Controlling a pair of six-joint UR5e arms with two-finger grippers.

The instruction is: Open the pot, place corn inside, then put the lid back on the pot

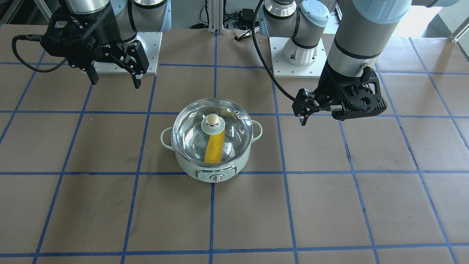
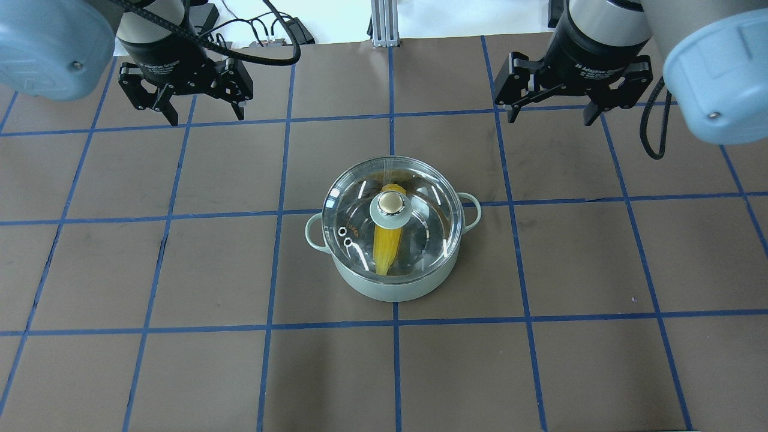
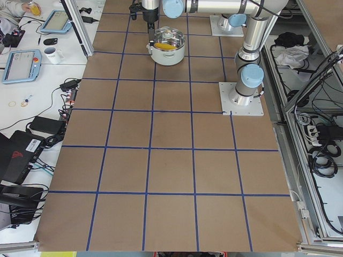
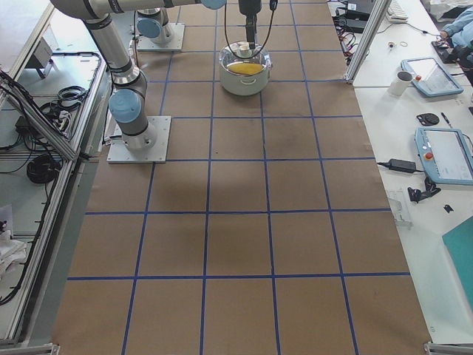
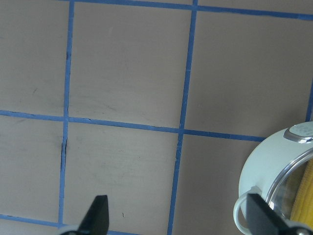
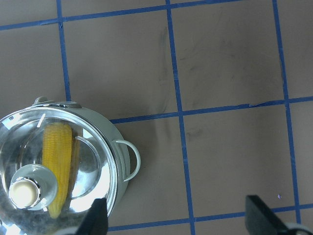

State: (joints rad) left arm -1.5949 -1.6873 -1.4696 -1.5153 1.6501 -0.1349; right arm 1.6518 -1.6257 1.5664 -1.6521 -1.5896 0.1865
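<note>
The pot (image 2: 393, 285) sat on the counter (image 2: 210, 270) with the lid (image 2: 423, 207) on top and the corn (image 2: 386, 249) inside. The left hand (image 2: 207, 115) and the right hand (image 2: 552, 117) hung well away from the pot, one on each side, fingers wide apart.

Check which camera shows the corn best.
Right wrist: the corn is largest there, nearly full length through the glass lid. Front-facing and overhead show roughly half, the knob hiding the rest. Left wrist catches only a sliver at the edge; side views, a small yellow patch.
</note>
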